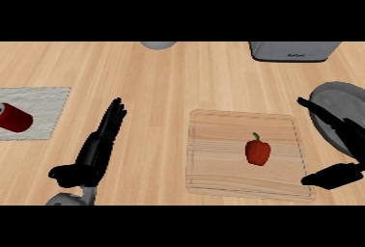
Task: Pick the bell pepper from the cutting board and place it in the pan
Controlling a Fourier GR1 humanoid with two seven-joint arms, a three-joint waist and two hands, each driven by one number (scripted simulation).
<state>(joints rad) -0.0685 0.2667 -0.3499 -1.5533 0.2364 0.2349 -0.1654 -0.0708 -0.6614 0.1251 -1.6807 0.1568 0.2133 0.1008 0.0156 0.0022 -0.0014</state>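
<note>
The wooden counter [178, 72] carries a pale cutting board [214, 169] right of centre, with the grey pan [335, 99] at the right edge. The right hand [342, 132] reaches in over the pan's near rim, fingers straight, thumb spread, holding nothing. The left hand [100, 144] rests open at lower left, fingers straight and pointing up the view. The red bell pepper [258, 151] lies on the board, long axis up-down, green stem pointing away from the robot.

bare cutting board [214, 164] all around the bell pepper [258, 150], right hand [341, 144] just right of the board
</note>
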